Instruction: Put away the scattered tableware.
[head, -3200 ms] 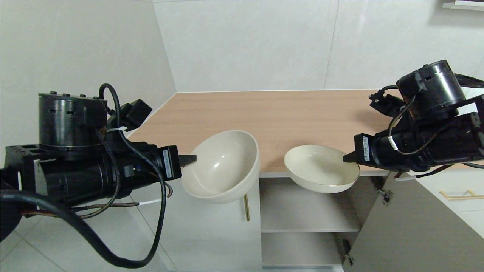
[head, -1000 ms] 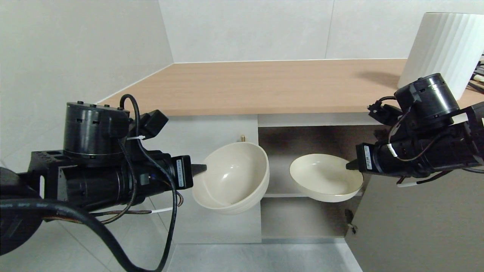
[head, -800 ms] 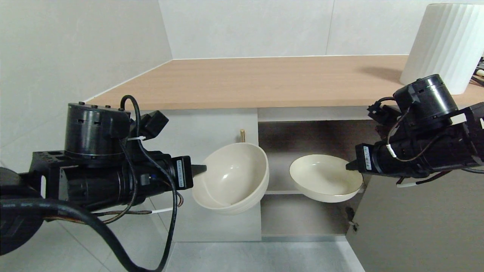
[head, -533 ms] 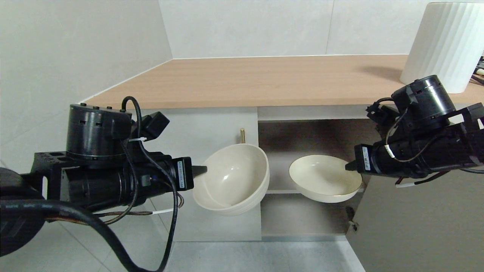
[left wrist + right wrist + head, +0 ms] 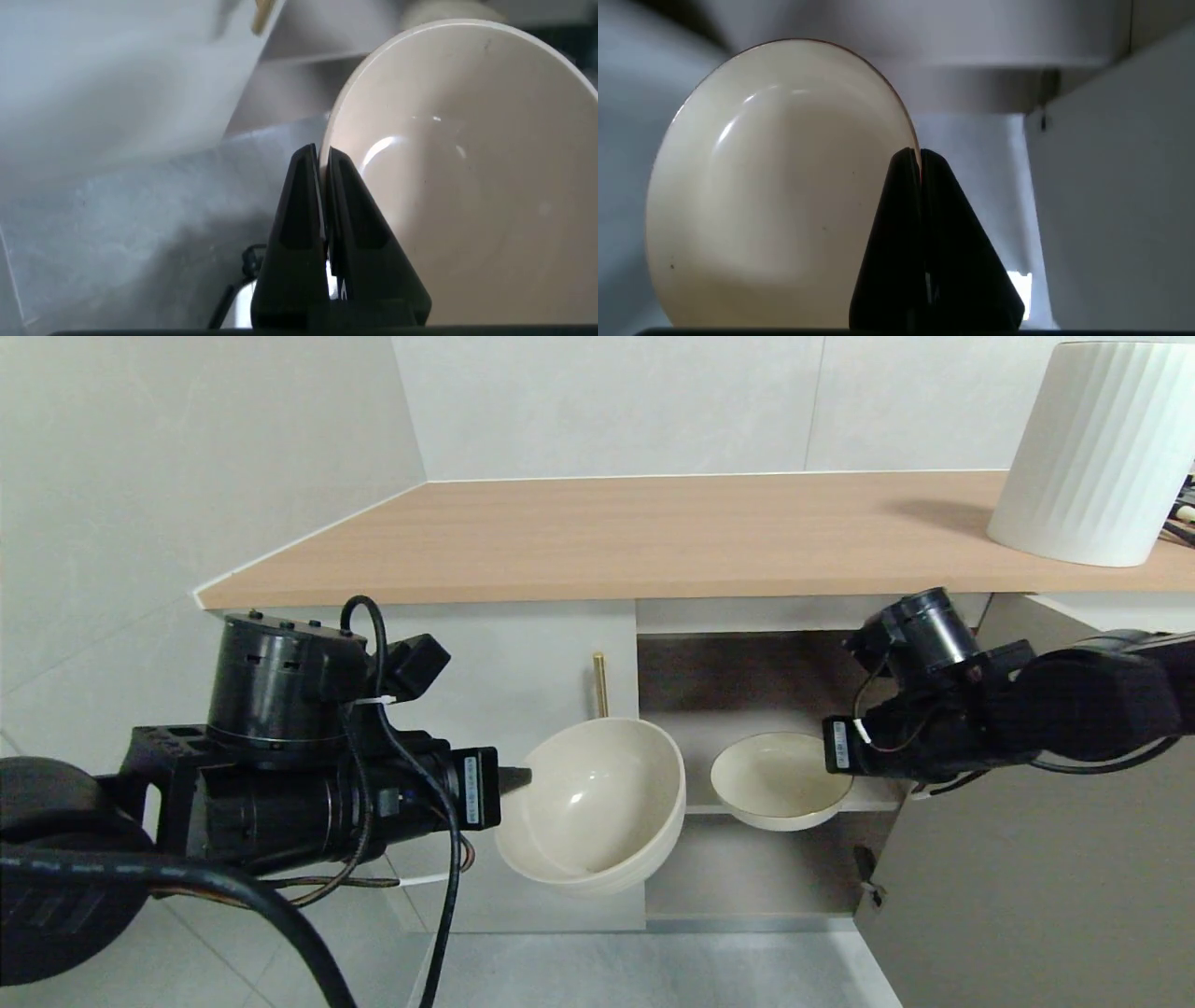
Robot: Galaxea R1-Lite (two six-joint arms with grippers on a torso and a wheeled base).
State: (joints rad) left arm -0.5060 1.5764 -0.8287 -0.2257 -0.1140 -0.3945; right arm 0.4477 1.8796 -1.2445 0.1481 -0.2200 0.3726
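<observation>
Shallow cream gilt-rimmed bowl (image 5: 775, 784): pinched at its 3 o'clock rim by right hand (image 5: 845, 761), at front edge of open cupboard shelf (image 5: 695, 784); shelf depth at 12 o'clock. Deep cream bowl (image 5: 597, 803): pinched by left hand (image 5: 523, 775), 9 o'clock of it, facing closed door (image 5: 523, 663).

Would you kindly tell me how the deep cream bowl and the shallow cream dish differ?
The deep cream bowl is larger and rounder; the shallow cream dish is flatter. The bowl tilts steeply before the closed white cabinet door; the dish hangs nearly level at the open compartment's shelf. Each is gripped by its rim: bowl by the left gripper, dish by the right gripper.
</observation>
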